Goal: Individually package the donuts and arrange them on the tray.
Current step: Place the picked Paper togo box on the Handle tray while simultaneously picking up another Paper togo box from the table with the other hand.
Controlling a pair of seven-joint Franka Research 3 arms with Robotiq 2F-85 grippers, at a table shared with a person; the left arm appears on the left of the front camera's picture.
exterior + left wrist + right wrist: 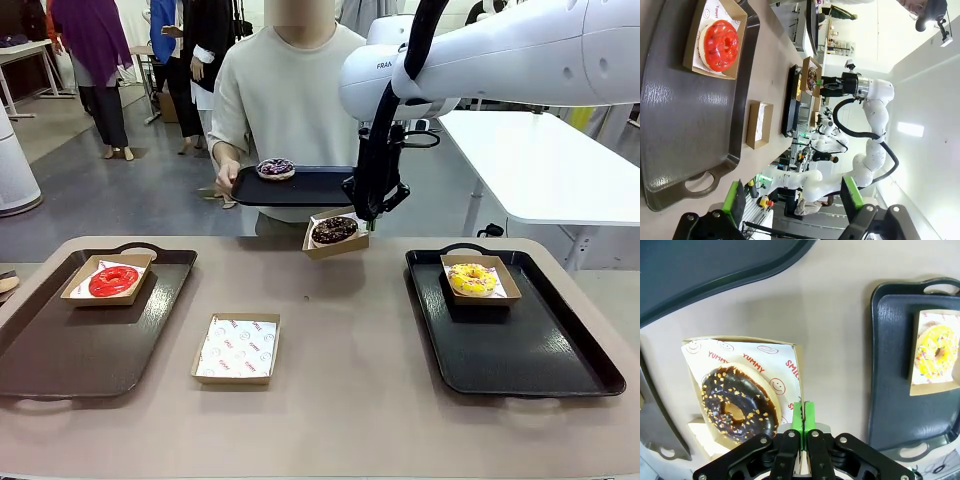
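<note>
Over beige table (pixel 340 330), right claw (pixel 803 415) clamps shut on box (pixel 799 372) carrying chocolate donut (pixel 737 402); left claw (pixel 792 197) gapes wide, empty.

On the beige tabletop (pixel 340 340), a dark plastic tray (pixel 60 350) at left holds the glossy red donut (pixel 113 280); a black tray (pixel 520 350) at right holds the yellow-iced donut (pixel 472 279). A brown cardboard box (pixel 232 380) lies between them. Behind it, the chocolate donut (pixel 334 230) hangs in a paper-lined box (pixel 325 253).

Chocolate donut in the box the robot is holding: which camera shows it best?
The right wrist view: the chocolate donut lies close below, sprinkles and hole clear, its box pinched by the right end effector. The front view shows the donut small, in the tilted box. The left wrist view shows the donut tiny, far off.
</note>
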